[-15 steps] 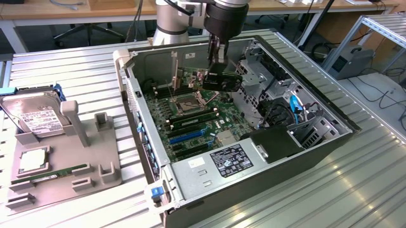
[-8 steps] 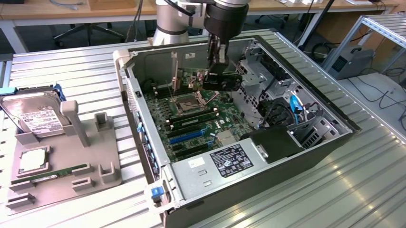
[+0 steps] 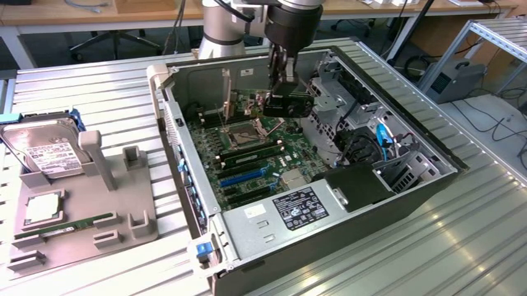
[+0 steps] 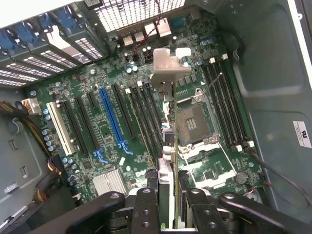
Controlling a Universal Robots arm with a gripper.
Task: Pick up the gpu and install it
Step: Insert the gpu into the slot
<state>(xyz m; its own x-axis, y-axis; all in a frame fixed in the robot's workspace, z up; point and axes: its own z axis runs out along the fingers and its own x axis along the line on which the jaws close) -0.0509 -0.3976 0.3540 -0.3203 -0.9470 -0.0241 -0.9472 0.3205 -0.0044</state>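
Gripping gpu [image 4: 169, 70] above motherboard slots [image 4: 141, 117]

- This was a robotics lab: a robot arm [image 3: 221, 24] rose at the far edge of a ribbed metal tabletop [image 3: 461, 234].
- Its gripper [image 4: 168, 195] held a graphics card [image 4: 168, 70] inside an open computer case [image 3: 346, 246].
- A hard drive [image 3: 45, 151] sat in a grey holder [image 3: 99, 209].
- Desks [image 3: 49, 12], a chair [image 3: 107, 40] and loose cables [image 3: 494, 123] lay beyond.
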